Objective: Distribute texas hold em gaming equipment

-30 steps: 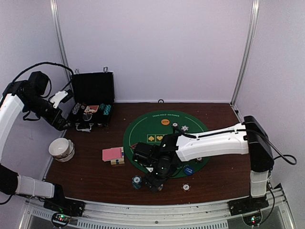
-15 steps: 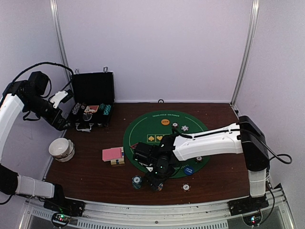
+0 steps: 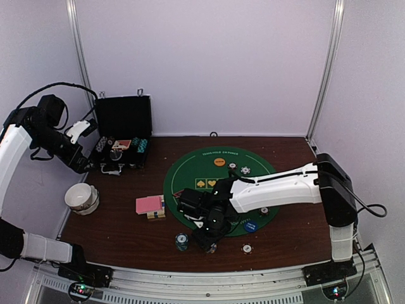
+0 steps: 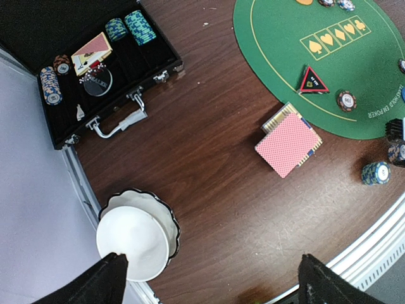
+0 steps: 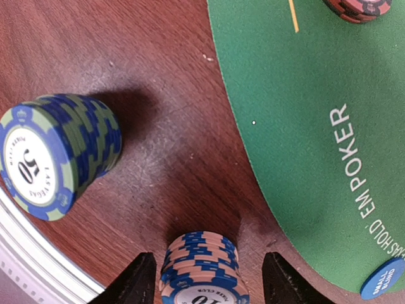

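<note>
two short stacks of poker chips stand on bare wood at the near edge of the table, just off the green felt mat: a blue-and-green stack marked 50 to the left and a blue-and-salmon stack marked 10 beside it. the right gripper is down over the stack marked 10, jaws partly spread, one finger on each side with a sliver of wood showing at both flanks, so it has hold of nothing as yet. the left gripper hangs high at the far left, spread wide and empty, above the white bowl and near the black case. the likely trouble is a pinch that catches only the upper chips or lands off centre: the stack could shear, and loose chips could roll over the near rail, which lies close by. a drift to the left could also knock the stack marked 50. bare wood separates the two stacks and open felt lies on the far side, with the small blind disc to the right and a brown-red chip farther up the mat, so a straight lift and a carry over the felt looks safest; the pink-backed deck sits well to the left.
</note>
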